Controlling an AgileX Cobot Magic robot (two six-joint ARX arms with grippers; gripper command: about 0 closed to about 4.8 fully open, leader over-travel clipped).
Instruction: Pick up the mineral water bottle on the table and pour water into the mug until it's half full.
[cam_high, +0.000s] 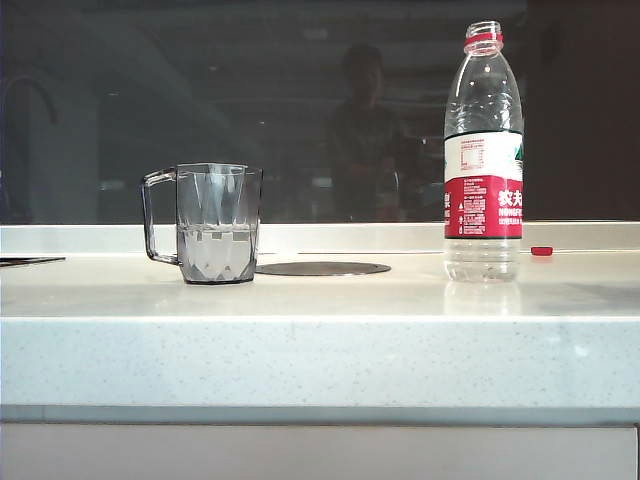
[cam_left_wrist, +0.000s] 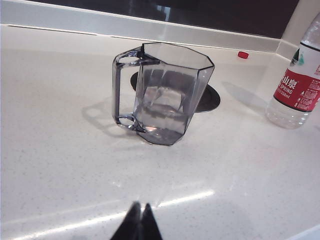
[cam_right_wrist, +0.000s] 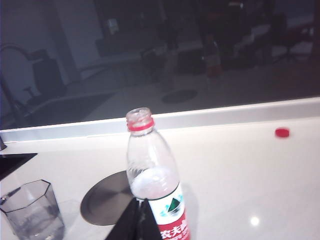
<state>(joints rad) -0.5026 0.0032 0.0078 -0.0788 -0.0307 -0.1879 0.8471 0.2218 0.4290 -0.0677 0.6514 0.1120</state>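
Smoky-grey see-through faceted mug (cam_high: 217, 222) with colourless water (cam_high: 215, 250) in it, sitting on the white speckled stone-look table (cam_high: 320, 340) next to a flat dark grey round disc (cam_high: 322, 268). The tall clear plastic bottle (cam_high: 483, 150) has a red-and-white label, white writing and a red neck ring. Small red cap (cam_high: 541, 251) behind it. Both the left gripper (cam_left_wrist: 138, 220) and right gripper (cam_right_wrist: 139, 220) are plain black.
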